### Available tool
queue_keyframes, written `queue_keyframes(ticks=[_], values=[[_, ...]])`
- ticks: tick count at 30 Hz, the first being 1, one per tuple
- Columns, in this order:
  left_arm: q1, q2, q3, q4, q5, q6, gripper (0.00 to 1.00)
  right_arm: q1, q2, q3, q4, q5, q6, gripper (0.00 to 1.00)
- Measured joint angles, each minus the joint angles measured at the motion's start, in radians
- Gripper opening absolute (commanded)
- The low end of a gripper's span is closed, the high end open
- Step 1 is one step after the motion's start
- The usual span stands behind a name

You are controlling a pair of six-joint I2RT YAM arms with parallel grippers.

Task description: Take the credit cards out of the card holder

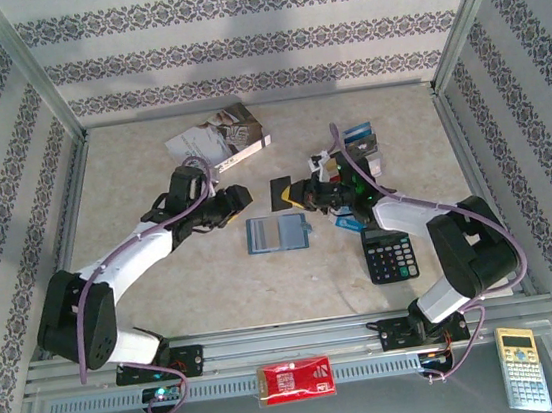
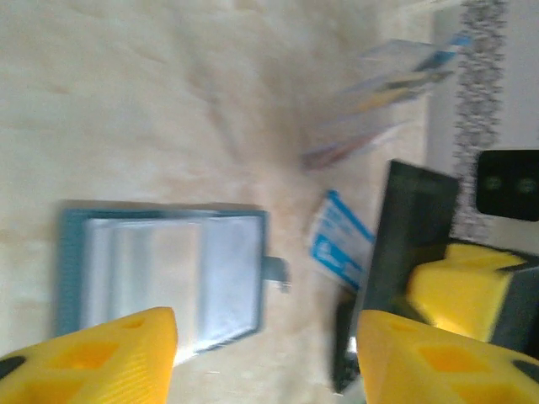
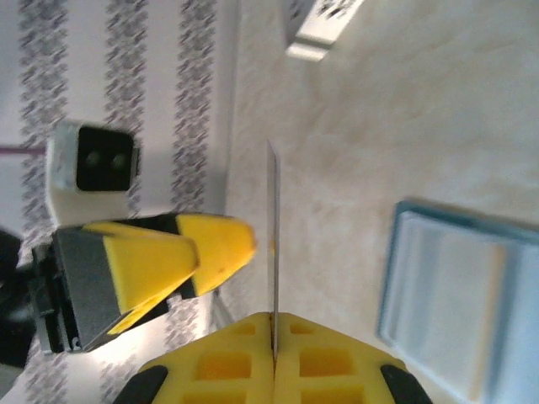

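Right end effector [image 3: 274, 330] pinches a dark card [image 3: 272, 236]; left end effector [image 2: 268, 337] gapes empty (just beside). Card holder [image 1: 279, 234] lies open on the worktop [image 1: 151, 171], centre frame. Best carry the card low to the loose cards [image 1: 361, 144], upper right.

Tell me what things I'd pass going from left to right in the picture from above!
Grey-white book → blue-grey card holder → black calculator → pale gold calculator.
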Motion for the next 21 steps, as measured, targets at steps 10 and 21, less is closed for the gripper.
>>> queue_keyframes(ticks=[10,21], values=[[0.059,-0.049,0.024,-0.223,-0.191,0.152,0.75,-0.122,-0.139,0.167,-0.509,0.267,-0.221,0.00],[0.075,-0.064,0.040,-0.321,-0.323,0.278,0.85,-0.204,-0.173,0.361,-0.840,0.687,-0.232,0.00]])
